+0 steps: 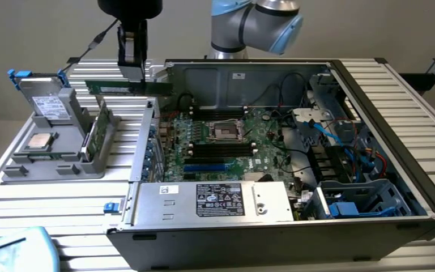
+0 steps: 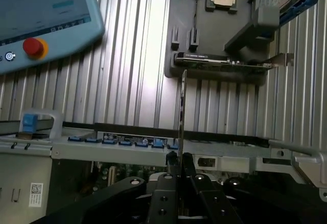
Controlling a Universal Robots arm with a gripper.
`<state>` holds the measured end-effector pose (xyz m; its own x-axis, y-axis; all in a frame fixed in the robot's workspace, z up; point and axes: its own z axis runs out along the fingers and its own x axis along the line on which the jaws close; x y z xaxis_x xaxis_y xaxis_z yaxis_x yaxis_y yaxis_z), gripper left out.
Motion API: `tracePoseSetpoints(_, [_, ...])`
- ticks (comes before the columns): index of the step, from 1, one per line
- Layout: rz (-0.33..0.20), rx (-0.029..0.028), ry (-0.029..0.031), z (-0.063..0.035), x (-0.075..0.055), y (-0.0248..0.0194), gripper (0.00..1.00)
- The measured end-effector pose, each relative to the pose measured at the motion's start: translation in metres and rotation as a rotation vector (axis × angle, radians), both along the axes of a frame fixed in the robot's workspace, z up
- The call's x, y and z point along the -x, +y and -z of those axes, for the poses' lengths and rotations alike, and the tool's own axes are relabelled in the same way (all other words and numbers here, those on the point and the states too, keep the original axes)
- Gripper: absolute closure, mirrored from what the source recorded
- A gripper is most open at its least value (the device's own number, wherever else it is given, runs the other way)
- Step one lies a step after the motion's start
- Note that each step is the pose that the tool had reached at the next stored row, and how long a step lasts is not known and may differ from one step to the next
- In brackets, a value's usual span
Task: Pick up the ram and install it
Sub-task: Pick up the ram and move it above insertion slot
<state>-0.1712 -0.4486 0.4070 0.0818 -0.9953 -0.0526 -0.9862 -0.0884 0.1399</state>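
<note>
Now | claw (image 1: 133, 79) pinching thin flat green ram (image 1: 111, 87) | edge-on over ribbed metal table (image 1: 51, 198)

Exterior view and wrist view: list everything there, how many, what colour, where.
ram: two, dark green, one held above the table beside the case, one in the holder
computer case: one, black, open, exterior view's right
motherboard: one, green, inside the case
power supply: one, silver, inside the case's near edge
holder: one, grey, exterior view's left
processor chip: one, silver, lying in the holder
hard drive: one, silver with blue clips, on the holder
card: one, green, on edge in the holder
teach pendant: one, pale blue with red button, exterior view's bottom left
table: one, ribbed silver, under everything
arm: one, grey and light blue, behind the case
claw: one, black, shut on the ram
</note>
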Motion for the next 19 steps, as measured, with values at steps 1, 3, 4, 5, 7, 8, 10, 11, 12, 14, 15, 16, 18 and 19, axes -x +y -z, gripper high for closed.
tracePoseSetpoints(1, [0.000,-0.0004,-0.0021,0.0000,-0.003,0.0000,0.86])
tracePoseSetpoints(3, [-0.001,-0.0014,-0.0059,-0.0001,-0.008,0.0000,0.86])
tracePoseSetpoints(4, [-0.002,-0.0018,-0.0074,-0.0001,-0.010,0.0000,0.86])
tracePoseSetpoints(5, [-0.002,-0.0023,-0.0090,-0.0001,-0.013,0.0000,0.86])
tracePoseSetpoints(7, [-0.004,-0.0032,-0.0117,-0.0001,-0.019,0.0000,0.86])
tracePoseSetpoints(8, [-0.004,-0.0037,-0.0128,-0.0001,-0.021,0.0000,0.86])
tracePoseSetpoints(10, [-0.005,-0.0047,-0.0150,-0.0001,-0.027,0.0000,0.86])
tracePoseSetpoints(11, [-0.006,-0.0052,-0.0161,0.0000,-0.030,0.0000,0.86])
tracePoseSetpoints(12, [-0.007,-0.0057,-0.0171,-0.0001,-0.033,0.0000,0.86])
tracePoseSetpoints(14, [-0.008,-0.0065,-0.0188,-0.0001,-0.039,0.0000,0.86])
tracePoseSetpoints(15, [-0.008,-0.0070,-0.0196,-0.0001,-0.042,0.0000,0.86])
tracePoseSetpoints(16, [-0.009,-0.0074,-0.0204,-0.0001,-0.045,0.0000,0.86])
tracePoseSetpoints(18, [-0.010,-0.0082,-0.0219,-0.0001,-0.052,-0.0001,0.86])
tracePoseSetpoints(19, [-0.010,-0.0087,-0.0227,-0.0001,-0.055,0.0000,0.86])
